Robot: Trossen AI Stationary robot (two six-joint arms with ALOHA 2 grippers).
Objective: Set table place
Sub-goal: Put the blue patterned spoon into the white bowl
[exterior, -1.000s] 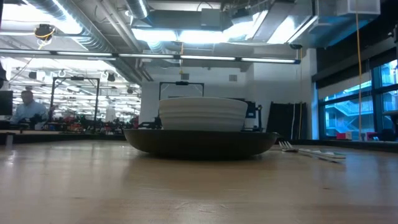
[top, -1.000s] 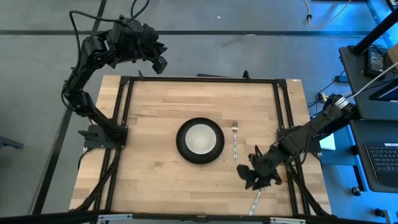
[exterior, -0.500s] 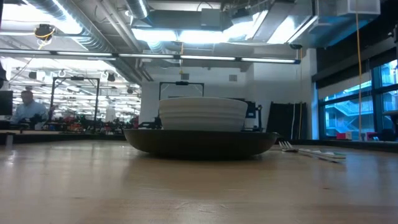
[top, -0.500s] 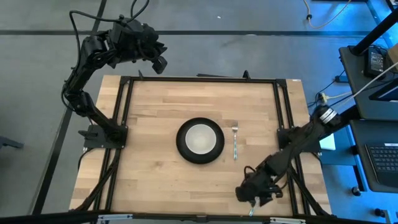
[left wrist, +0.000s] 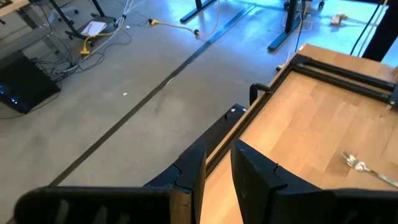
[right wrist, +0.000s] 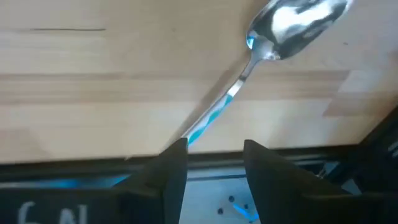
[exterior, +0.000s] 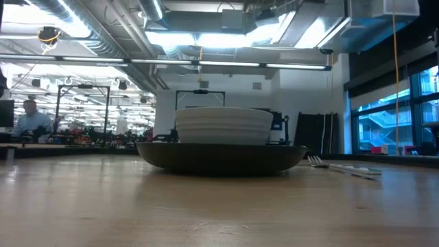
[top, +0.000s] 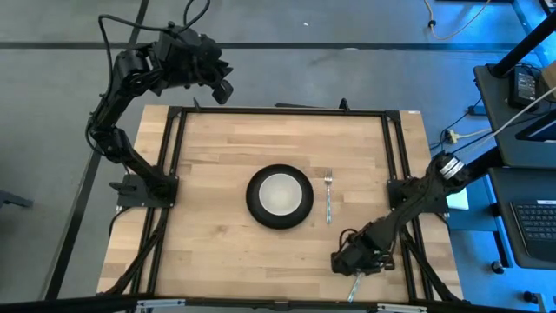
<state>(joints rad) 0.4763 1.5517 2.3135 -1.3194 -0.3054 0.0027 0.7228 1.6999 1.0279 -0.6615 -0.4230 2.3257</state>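
Note:
A black plate [top: 254, 207] with a white bowl [top: 279, 194] in it sits mid-table [top: 208, 156]; both show in the low view [exterior: 219, 156]. A fork [top: 328, 196] lies flat to the plate's right. A spoon [top: 354, 286] lies flat at the table's near edge, its bowl [right wrist: 297, 18] pointing away from my right gripper. My right gripper [top: 347, 264] is part open well above the spoon's handle end [right wrist: 194, 133], its left fingertip in line with the handle. My left gripper [top: 221, 87] hangs beyond the table's far left corner, its fingers [left wrist: 194, 169] a narrow gap apart, empty.
A black metal frame [top: 278, 111] runs around the tabletop, and the arm bases stand at its left and right sides. Bare wood lies to the left of the plate and beyond it. A person [exterior: 27, 118] sits far off in the room behind.
My right gripper has gone toward the table's near edge and a little left, coming down over the spoon's handle end. The spoon, fork, plate and bowl have stayed where they were.

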